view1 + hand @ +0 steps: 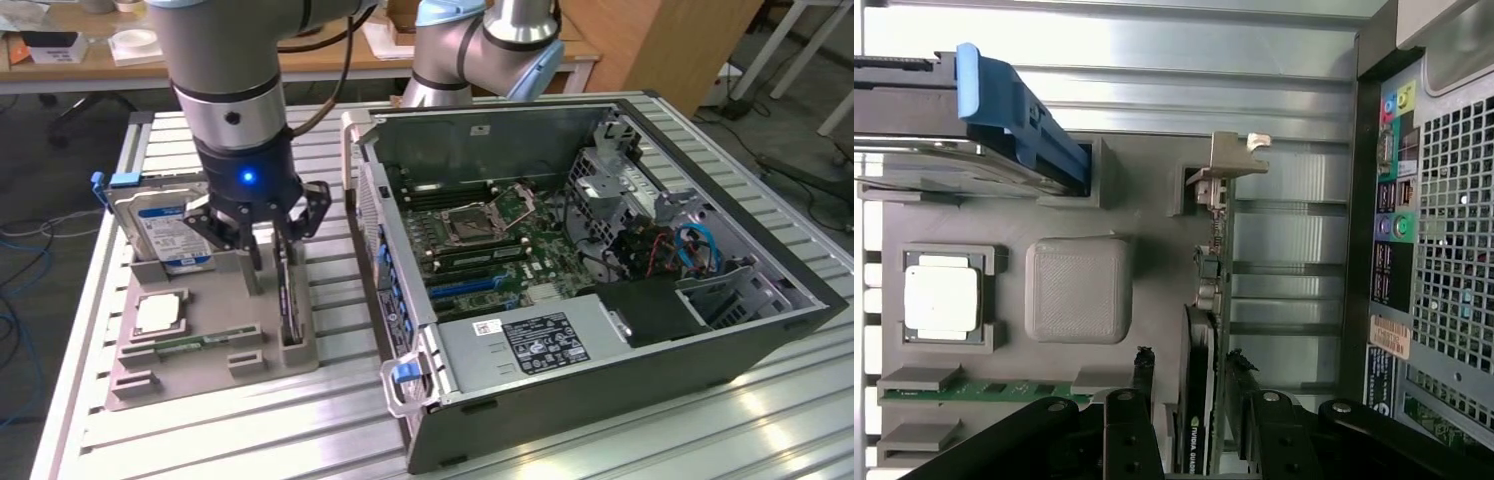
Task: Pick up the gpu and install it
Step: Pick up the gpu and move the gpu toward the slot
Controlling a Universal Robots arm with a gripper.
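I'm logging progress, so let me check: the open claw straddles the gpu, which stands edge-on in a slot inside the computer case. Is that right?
Not quite. The gpu stands edge-on in a slot of the grey holder, beside the computer case and not inside it, as the wrist view shows. The rest holds: the open claw straddles it, one finger on each side.
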